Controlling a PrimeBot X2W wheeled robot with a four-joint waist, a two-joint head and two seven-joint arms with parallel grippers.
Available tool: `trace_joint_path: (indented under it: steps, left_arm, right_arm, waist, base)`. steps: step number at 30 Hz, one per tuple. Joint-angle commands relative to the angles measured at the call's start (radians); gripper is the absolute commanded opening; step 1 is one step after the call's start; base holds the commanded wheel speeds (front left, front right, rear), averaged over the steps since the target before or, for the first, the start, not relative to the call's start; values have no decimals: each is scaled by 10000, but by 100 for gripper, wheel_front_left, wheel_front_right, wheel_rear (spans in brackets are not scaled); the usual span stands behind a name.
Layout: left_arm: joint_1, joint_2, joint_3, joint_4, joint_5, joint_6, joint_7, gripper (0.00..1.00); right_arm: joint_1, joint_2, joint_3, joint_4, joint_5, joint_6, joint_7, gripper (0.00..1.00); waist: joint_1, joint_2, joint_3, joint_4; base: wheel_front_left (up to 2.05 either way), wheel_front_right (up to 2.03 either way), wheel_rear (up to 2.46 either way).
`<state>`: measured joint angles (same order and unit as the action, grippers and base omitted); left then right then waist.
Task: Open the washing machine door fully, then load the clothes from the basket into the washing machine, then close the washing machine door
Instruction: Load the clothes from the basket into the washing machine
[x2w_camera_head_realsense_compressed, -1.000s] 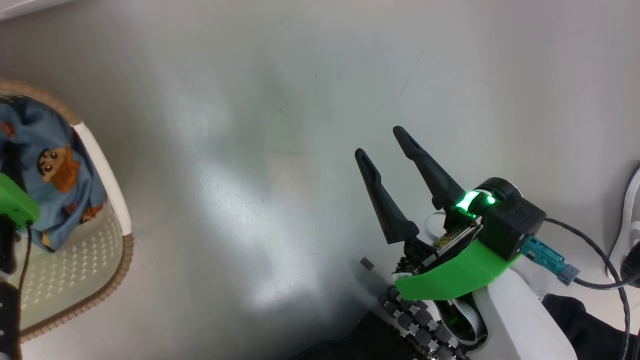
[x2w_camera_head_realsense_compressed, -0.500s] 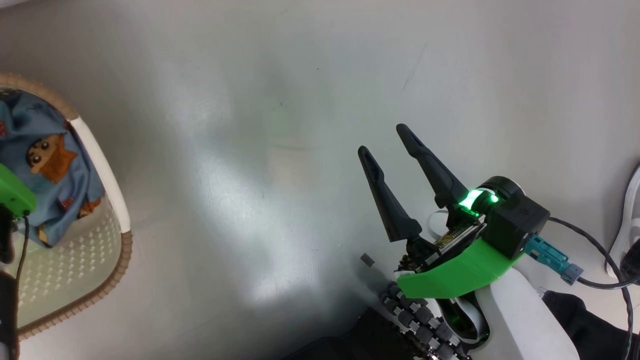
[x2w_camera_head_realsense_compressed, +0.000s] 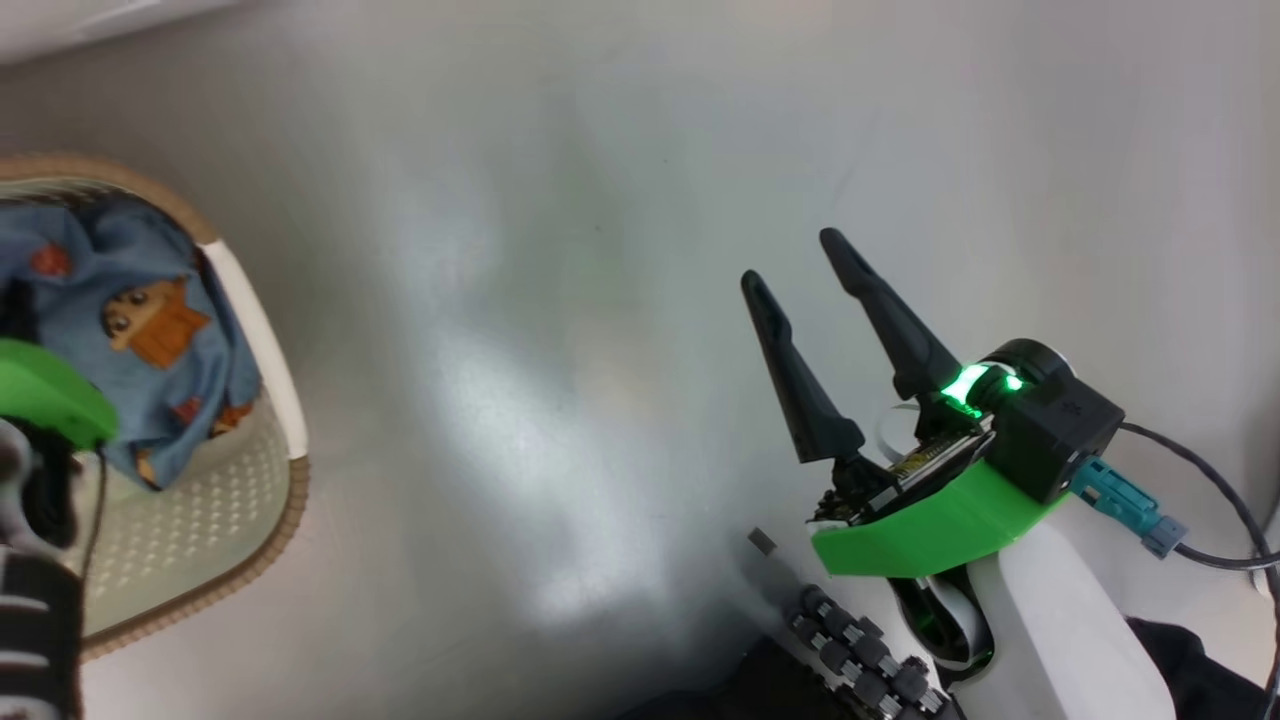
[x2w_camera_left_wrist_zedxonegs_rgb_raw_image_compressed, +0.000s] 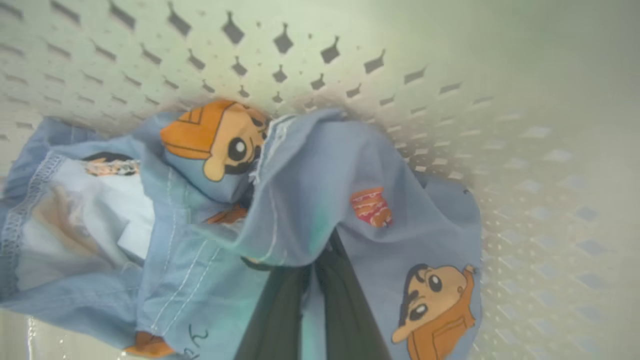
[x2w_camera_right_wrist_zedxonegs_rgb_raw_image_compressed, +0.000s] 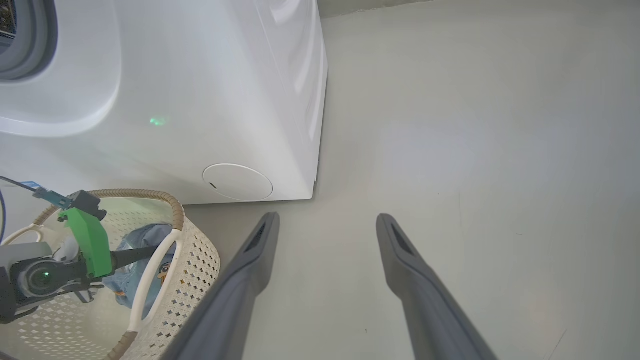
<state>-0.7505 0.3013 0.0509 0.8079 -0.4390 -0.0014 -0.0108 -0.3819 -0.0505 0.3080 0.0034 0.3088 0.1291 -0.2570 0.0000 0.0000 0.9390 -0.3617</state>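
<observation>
The cream basket (x2w_camera_head_realsense_compressed: 290, 480) stands at the left, holding light-blue clothes (x2w_camera_head_realsense_compressed: 150, 330) printed with orange cartoon figures. In the left wrist view my left gripper (x2w_camera_left_wrist_zedxonegs_rgb_raw_image_compressed: 315, 265) is shut on a fold of the clothes (x2w_camera_left_wrist_zedxonegs_rgb_raw_image_compressed: 300, 200), its fingertips buried in the cloth, with the basket's perforated wall (x2w_camera_left_wrist_zedxonegs_rgb_raw_image_compressed: 300, 50) behind. The right wrist view shows the left gripper (x2w_camera_right_wrist_zedxonegs_rgb_raw_image_compressed: 145, 251) reaching into the basket (x2w_camera_right_wrist_zedxonegs_rgb_raw_image_compressed: 195, 250) beside the white washing machine (x2w_camera_right_wrist_zedxonegs_rgb_raw_image_compressed: 200, 100). My right gripper (x2w_camera_head_realsense_compressed: 793, 262) hangs open over bare floor, nothing between its fingers (x2w_camera_right_wrist_zedxonegs_rgb_raw_image_compressed: 400, 260). The washing machine door is partly in view.
The grey floor (x2w_camera_head_realsense_compressed: 560, 300) stretches between the basket and my right arm. A round cover (x2w_camera_right_wrist_zedxonegs_rgb_raw_image_compressed: 237, 182) sits low on the machine's front, and the grey seal (x2w_camera_right_wrist_zedxonegs_rgb_raw_image_compressed: 30, 45) shows at the upper left. A cable (x2w_camera_head_realsense_compressed: 1215, 540) trails from my right wrist.
My left gripper has shut on the blue garment in the basket. The head camera has shifted a little, so the whole picture has slid rightward. The right gripper stays open.
</observation>
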Motion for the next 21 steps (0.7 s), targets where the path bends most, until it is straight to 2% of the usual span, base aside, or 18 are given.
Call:
trace_joint_path:
  steps: [1, 21]
  left_arm:
    - [632, 204, 202, -140, -97, -65, -191, 0]
    - [2644, -1080, -43, -815, -654, -790, -1956, 0]
  right_arm:
    - [300, 3, 51, -147, -74, 16, -48, 100]
    - [1178, 3, -959, 47, -1014, 16, -48, 100]
  waist:
    - [0, 0, -361, 308]
    - [0, 0, -2921, 1621]
  base:
    - [0, 0, 0]
    - [0, 0, 0]
